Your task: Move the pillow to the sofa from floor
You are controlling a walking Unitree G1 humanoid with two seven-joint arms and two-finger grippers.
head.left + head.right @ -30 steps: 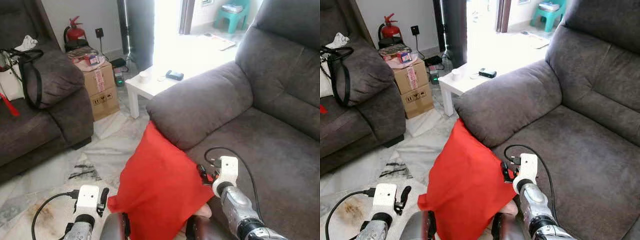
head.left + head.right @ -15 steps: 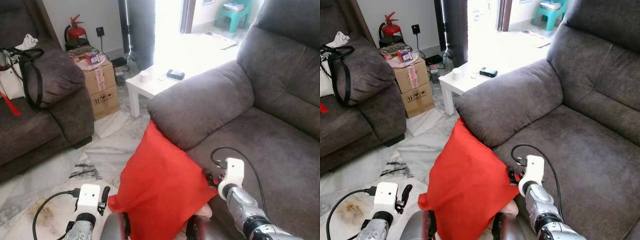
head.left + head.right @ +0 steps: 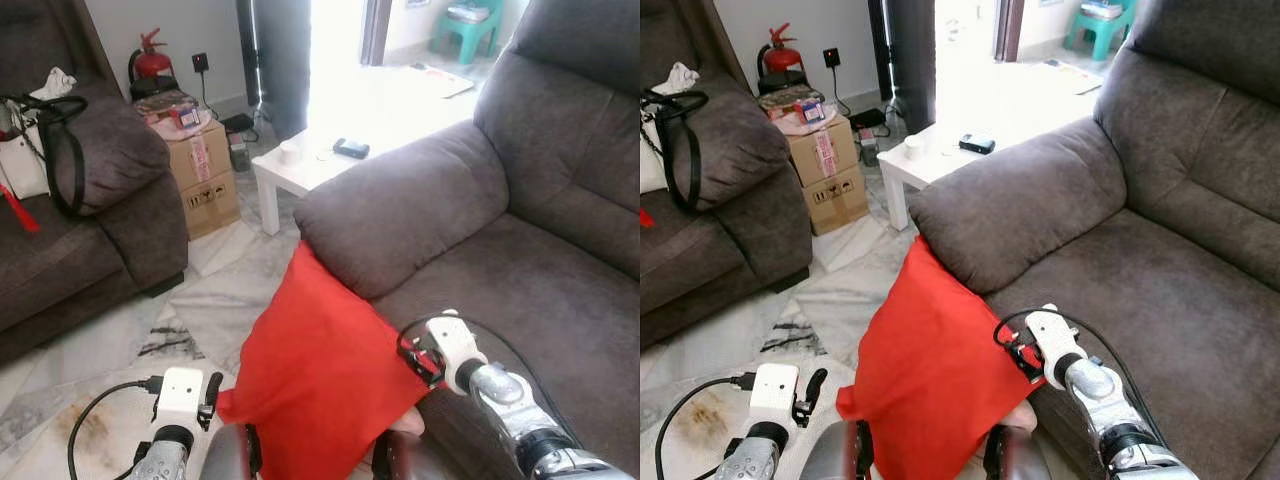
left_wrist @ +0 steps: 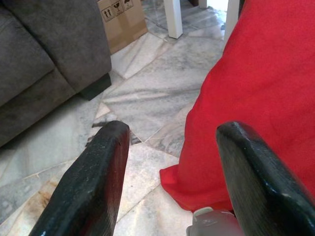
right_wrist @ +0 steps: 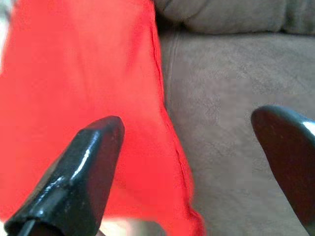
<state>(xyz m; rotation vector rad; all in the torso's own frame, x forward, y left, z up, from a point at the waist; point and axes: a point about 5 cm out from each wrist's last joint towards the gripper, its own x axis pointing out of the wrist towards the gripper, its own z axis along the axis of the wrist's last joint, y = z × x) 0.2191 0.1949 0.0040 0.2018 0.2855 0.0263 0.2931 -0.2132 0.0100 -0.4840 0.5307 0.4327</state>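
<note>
Pillow: the soft red fabric pillow [image 3: 320, 370] stands on edge on the pale marble floor [image 3: 215, 300], its top corner leaning against the front of the grey upholstered sofa [image 3: 520, 250], just below the sofa's padded arm (not yet on the seat).
Risk, slipping: a pinch on only the thin seam edge would likely let the limp fabric slide out as it lifts, dropping the pillow back to the floor.
Risk, snagging: judged from the lean, a lift taken straight up could catch the top corner under the sofa arm and fold the pillow.
Risk, cable: the black cable looped by the right wrist lies close to the pillow's corner and might tangle in it.
Right pincer: the right pincer [image 5: 192, 162] has its fingers wide apart, straddling the pillow's edge, one finger [image 5: 81, 167] over the red cloth and the other over the grey sofa front; it grips nothing.
Left pincer: the left pincer [image 4: 172, 177] is also spread wide, low over the floor, the pillow's lower corner just beyond its fingers; it holds nothing.
</note>
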